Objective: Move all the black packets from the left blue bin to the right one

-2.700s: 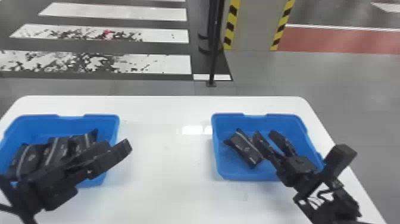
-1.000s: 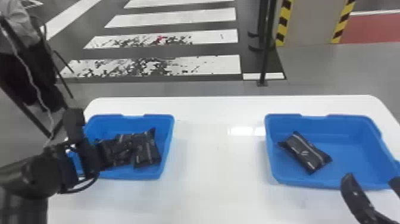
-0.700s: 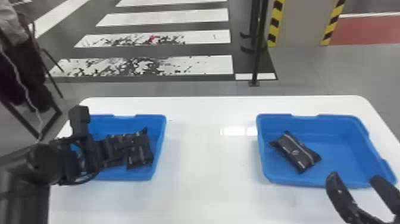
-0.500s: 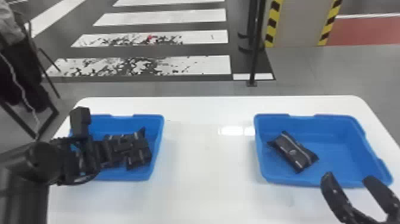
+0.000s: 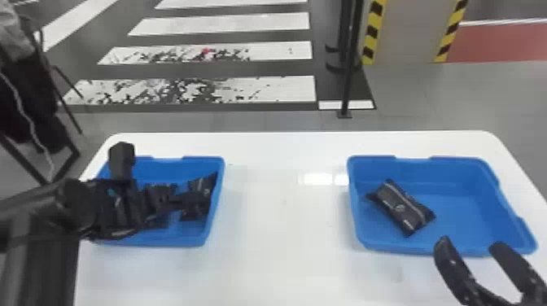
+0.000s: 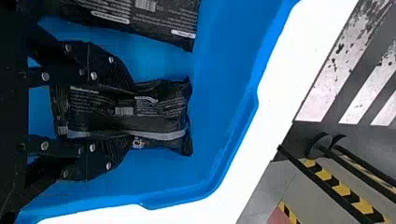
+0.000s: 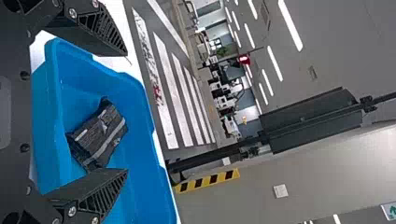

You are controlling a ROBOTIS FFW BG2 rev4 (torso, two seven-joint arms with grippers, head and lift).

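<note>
My left gripper [image 5: 132,203] is down inside the left blue bin [image 5: 175,240] at its right part, beside several black packets [image 5: 199,197]. In the left wrist view, the left gripper [image 6: 132,113] is closing on a black packet [image 6: 159,112] from its long sides; another packet [image 6: 144,21] lies alongside. My right gripper [image 5: 470,244] stands open by the near edge of the right blue bin [image 5: 484,162]; one packet [image 5: 401,205] lies in that bin's left half. The right wrist view has the open right gripper [image 7: 126,113] with the packet [image 7: 100,133] beyond its fingers.
Both bins stand on a white table [image 5: 281,252], with bare tabletop between them. Behind the table are a black pole [image 5: 350,73] and a pillar with yellow-black stripes [image 5: 370,36].
The left gripper has gone from above the left bin down into it, and is now closing on a packet. The right gripper has drawn back from over the right bin. The head view has shifted.
</note>
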